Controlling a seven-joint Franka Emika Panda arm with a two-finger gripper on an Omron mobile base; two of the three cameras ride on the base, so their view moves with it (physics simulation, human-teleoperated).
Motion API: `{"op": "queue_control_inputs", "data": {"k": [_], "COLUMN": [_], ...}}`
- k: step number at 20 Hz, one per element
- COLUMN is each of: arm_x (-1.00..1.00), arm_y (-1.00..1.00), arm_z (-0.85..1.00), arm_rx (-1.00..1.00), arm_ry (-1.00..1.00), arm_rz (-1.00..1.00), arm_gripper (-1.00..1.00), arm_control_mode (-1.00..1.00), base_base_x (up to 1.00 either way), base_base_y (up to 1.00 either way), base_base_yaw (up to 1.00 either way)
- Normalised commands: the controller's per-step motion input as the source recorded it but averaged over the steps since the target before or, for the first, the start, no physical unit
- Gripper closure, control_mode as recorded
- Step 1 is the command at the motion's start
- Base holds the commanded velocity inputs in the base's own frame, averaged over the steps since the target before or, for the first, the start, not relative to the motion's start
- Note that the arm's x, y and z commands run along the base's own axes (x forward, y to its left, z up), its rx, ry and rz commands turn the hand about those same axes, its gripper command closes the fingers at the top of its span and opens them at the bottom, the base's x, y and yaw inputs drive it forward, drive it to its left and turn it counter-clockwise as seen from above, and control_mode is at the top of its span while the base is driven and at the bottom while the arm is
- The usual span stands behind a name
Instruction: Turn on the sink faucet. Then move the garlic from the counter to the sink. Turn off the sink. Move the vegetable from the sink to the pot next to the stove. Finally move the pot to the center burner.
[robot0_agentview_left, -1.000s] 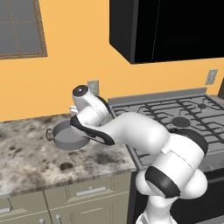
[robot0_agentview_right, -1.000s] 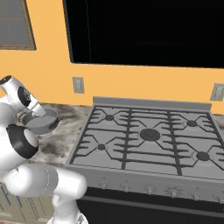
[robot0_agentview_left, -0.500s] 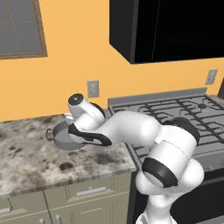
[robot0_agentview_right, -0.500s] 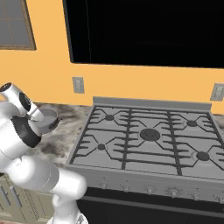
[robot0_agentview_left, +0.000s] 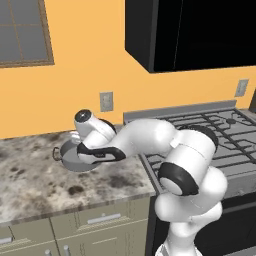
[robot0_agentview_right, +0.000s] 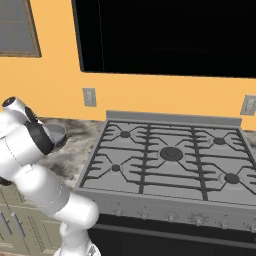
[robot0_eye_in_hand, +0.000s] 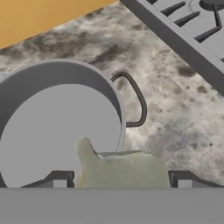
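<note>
One garlic (robot0_eye_in_hand: 118, 168), tip toward pot (robot0_eye_in_hand: 52, 127), in end effector (robot0_eye_in_hand: 119, 183).

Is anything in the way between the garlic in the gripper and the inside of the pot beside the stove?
Nothing visible blocks it. In the hand view the garlic sits between the gripper fingertips, overlapping the near rim of the pot. The pot is open-topped and its grey floor is bare. Its loop handle sticks out toward the stove, clear of the path.
</note>
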Motion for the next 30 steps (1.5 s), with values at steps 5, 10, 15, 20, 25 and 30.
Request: {"op": "queue_control_inputs", "data": {"k": [5,10,15,20,25,30], "arm_x": [0.25,0.08,0.06,0.12,0.03,0.0], "arm_y": [0.18,0.1,0.02,0.0,0.01,0.0], "arm_z": [-0.09,-0.21,-0.26,-0.25,-0.08,0.01], "arm_rx": [0.0,-0.02,0.0,0.0,0.0,0.0], "arm_ry": [0.06,0.09,0.01,0.0,0.0,0.0], "arm_rz": [0.01,0.0,0.0,0.0,0.0,0.0], "arm_gripper": [1.0,1.0,1.0,-1.0,-1.0,-1.0], "arm_control_mode": [-1.0,-1.0,-1.0,-1.0,-1.0,-1.0], "base_base_x": [0.0,0.0,0.0,0.0,0.0,0.0], "base_base_y": [0.0,0.0,0.0,0.0,0.0,0.0], "base_base_yaw": [0.0,0.0,0.0,0.0,0.0,0.0]}}
